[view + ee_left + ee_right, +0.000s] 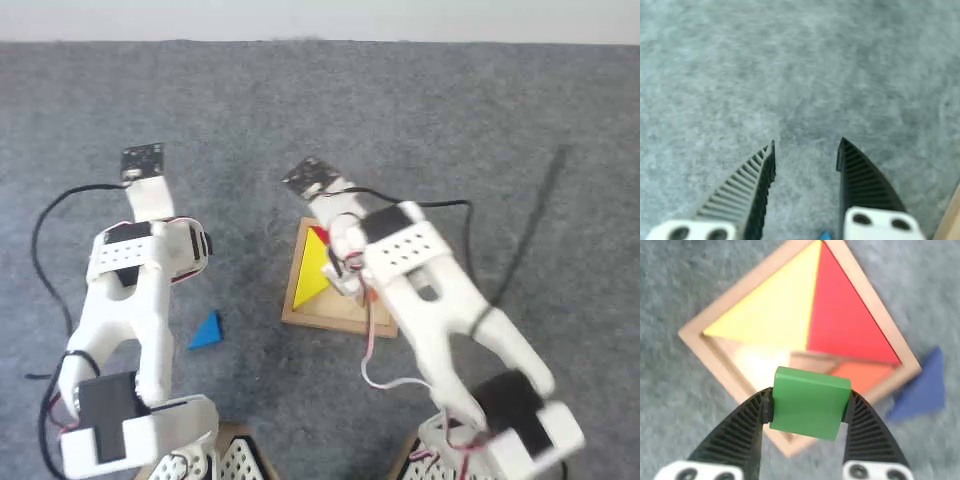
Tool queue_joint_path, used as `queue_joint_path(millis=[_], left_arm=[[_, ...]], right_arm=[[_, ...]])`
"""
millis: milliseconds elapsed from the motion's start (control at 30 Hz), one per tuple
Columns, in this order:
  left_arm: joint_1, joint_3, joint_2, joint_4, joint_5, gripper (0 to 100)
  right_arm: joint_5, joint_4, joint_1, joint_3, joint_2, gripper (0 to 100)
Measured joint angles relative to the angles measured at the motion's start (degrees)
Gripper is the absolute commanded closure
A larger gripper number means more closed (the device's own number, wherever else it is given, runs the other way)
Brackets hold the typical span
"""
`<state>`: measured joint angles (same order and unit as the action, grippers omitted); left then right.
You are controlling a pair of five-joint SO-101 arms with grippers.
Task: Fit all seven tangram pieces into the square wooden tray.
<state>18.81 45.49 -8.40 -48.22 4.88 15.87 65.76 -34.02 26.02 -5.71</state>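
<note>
Grey carpet point(400, 100), green piece point(810, 402) clamped between right jaws, above tray point(692, 333)

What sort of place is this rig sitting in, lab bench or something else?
Likely a tabletop robot-learning bench. Cues: a white left arm and right arm mounted side by side, a grey felt-like mat covering the table, and a wooden tray with tangram pieces staged as the task.
</note>
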Motion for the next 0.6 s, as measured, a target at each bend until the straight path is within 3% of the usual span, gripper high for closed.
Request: queue_joint_path(millis=[233,600], left_arm=[[0.4,0.0,0.0,0.0,-2.2,80],[0.4,0.0,0.0,0.0,-2.2,80]], right_arm=[[0.0,-1.8,-3.7,-8.2,15.0,89.8],[-0.5,-1.8,-3.7,-7.1,15.6,89.3]])
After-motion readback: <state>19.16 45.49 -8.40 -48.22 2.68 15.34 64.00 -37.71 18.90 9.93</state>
